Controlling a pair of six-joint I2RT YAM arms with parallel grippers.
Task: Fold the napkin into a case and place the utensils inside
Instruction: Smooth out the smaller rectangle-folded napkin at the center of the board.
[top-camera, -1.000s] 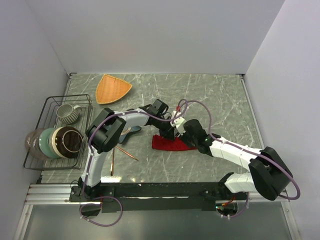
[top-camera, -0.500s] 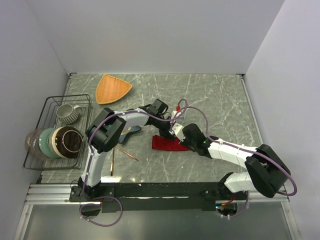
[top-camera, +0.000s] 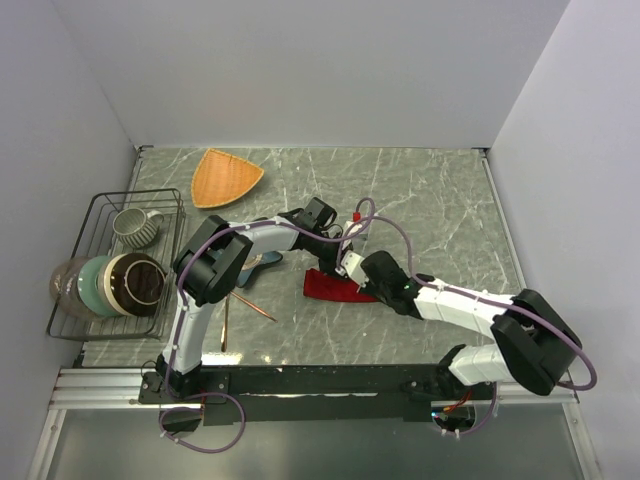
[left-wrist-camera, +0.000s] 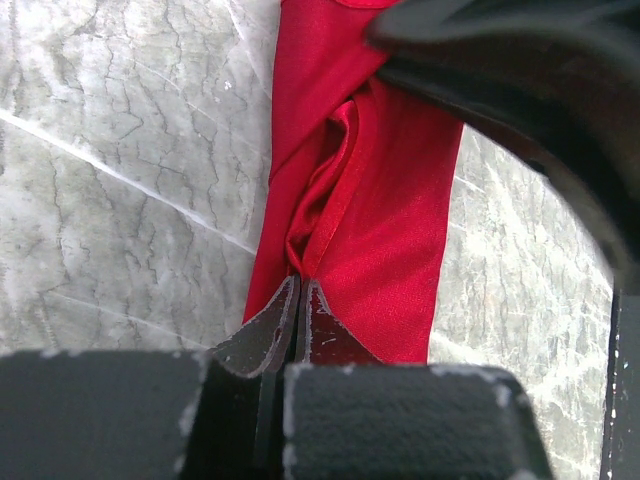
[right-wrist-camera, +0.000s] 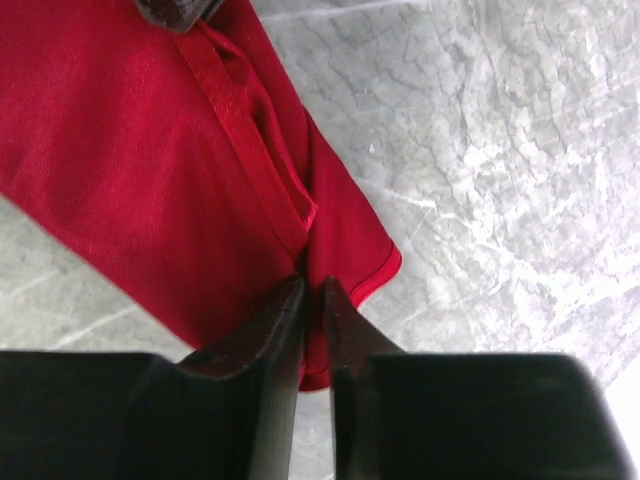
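A grey marbled table (top-camera: 440, 200) fills the floor between pale walls, and both arms reach from its near edge to meet over its middle. The left arm (top-camera: 215, 262) bends up and across to the right, while the right arm (top-camera: 470, 305) stretches leftward low over the surface. Along the left edge stands a wire rack (top-camera: 98, 208) holding a striped mug (top-camera: 133, 225) and bowls (top-camera: 128, 283) set on their sides. The napkin (top-camera: 332, 289) lies on the table near the centre, partly under the two wrists, gathered into a rumpled red strip with a raised fold along it. An orange plate (top-camera: 226, 177) sits well apart from it toward the far left. A blue dish (top-camera: 264, 262) lies just left of the napkin, partly hidden by the left arm. Two utensils lie bare on the table left of the napkin and apart from it: one (top-camera: 256, 308) lies at a slant and the other (top-camera: 224, 326) points away from the near edge. The left gripper (left-wrist-camera: 298, 292) has its jaws pressed together, pinching the raised fold of the napkin at one end. The right gripper (right-wrist-camera: 312, 292) has its jaws drawn in to a thin slit, nipping the napkin's hemmed fold near a corner.
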